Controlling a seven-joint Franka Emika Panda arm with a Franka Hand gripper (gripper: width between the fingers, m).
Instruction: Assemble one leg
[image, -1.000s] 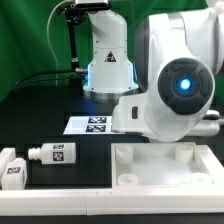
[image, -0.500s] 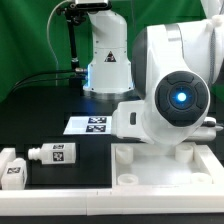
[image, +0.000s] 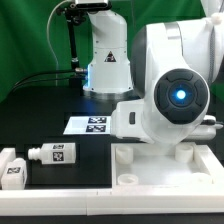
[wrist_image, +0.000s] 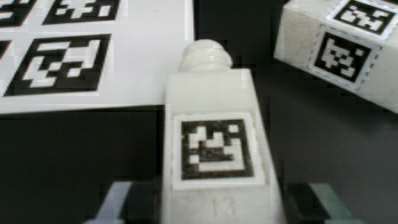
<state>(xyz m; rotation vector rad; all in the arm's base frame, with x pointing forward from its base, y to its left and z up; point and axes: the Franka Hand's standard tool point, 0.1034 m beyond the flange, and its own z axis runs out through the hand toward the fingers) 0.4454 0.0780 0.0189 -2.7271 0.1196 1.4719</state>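
Note:
In the wrist view a white square-section leg (wrist_image: 217, 120) lies lengthwise between my fingers. Its black-and-white tag faces the camera and its narrower round stub end points away, toward the marker board (wrist_image: 71, 50). My gripper (wrist_image: 221, 205) is shut on the leg's near end, with one finger (wrist_image: 134, 203) showing on each side. A second tagged leg (wrist_image: 347, 45) lies beyond it. In the exterior view the arm's own body (image: 175, 90) hides the gripper and the held leg. Two more legs (image: 55, 154) (image: 12, 168) lie at that view's left.
The large flat white panel with round corner sockets (image: 165, 170) lies at the front right of the exterior view. The marker board (image: 92, 124) lies behind it, in front of the arm's base (image: 105, 60). A green curtain closes off the back.
The arm's head shifted slightly toward the exterior view's left one second ago, then stayed still. The loose legs and the panel have not moved.

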